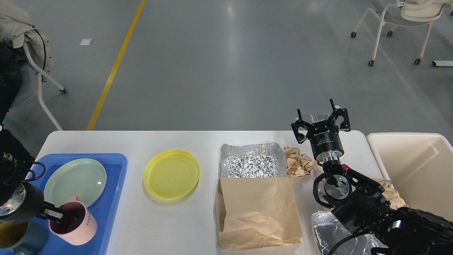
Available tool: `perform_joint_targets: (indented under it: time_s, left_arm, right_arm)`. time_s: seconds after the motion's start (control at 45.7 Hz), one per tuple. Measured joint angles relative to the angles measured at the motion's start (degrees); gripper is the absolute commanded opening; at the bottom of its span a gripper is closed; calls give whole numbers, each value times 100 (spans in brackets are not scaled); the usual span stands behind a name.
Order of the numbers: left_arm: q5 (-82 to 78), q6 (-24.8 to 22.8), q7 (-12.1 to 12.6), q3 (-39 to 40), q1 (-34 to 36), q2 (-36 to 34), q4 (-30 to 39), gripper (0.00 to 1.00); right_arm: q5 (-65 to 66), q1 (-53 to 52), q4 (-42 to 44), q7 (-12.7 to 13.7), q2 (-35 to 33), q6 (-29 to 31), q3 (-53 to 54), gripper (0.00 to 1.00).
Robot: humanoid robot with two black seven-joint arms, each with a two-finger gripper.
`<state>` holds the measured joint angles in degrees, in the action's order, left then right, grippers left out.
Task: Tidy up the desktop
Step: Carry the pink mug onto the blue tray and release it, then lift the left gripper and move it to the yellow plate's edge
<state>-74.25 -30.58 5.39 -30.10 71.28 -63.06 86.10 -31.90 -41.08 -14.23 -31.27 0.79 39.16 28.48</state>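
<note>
Head view: desktop (198,219) seen beneath both arms.
Nearest, the pink mug (74,226) over the blue tray (106,212) is pinched at its rim by the left gripper (53,214); farther, the right gripper (321,117) is held spread above the table's far edge.

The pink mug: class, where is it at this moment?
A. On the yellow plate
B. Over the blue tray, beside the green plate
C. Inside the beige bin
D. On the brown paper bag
B: the pink mug is held over the blue tray next to the green plate, with the left gripper at its rim; the yellow plate on the desktop is bare.
</note>
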Motion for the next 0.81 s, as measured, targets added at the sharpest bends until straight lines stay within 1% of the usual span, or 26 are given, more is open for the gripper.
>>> perform_joint_targets:
  time_s: [0.11,0.197,0.307,0.35,0.416,0.526,0.548,0.591,0.613,0.635,0.657,0.723,0.81]
  left_arm:
    - [-164,203,-61,-5,-277,94,-74,2]
    - [-270,261,-93,-6,-418,139,-103,3]
    - [-308,278,-138,-15,-523,152,-127,7]
    - [-317,279,-173,-19,-546,154,-148,10]
    - [-324,280,-234,-21,-579,156,-182,19]
    - [-327,281,-297,-23,-606,156,-213,40]
    - [-327,281,-313,-23,-606,156,-215,46]
    - [-327,281,-356,-22,-605,152,-216,65]
    - [-327,280,-377,-21,-599,151,-216,72]
    - [-327,280,-398,-19,-590,148,-217,77]
    - [-327,279,-428,-12,-577,144,-217,80]
    - [-326,260,-535,4,-546,129,-217,86]
    - [-295,207,-697,57,-472,109,-211,90]
  right_arm:
    - [0,-1,-1,1,0,0,0,100]
    - [0,-4,-1,1,0,0,0,100]
    - [0,-5,-1,1,0,3,0,100]
    - [0,-5,-1,1,0,4,0,100]
    - [0,-5,-1,1,0,4,0,100]
    - [0,-4,-1,1,0,4,0,100]
    - [0,-4,-1,1,0,4,0,100]
    - [0,-4,-1,1,0,4,0,100]
    - [0,-4,-1,1,0,4,0,100]
    - [0,-4,-1,1,0,4,0,100]
    - [0,-4,-1,1,0,4,0,100]
    - [0,-3,-1,1,0,4,0,100]
    - [0,-1,-1,1,0,4,0,100]
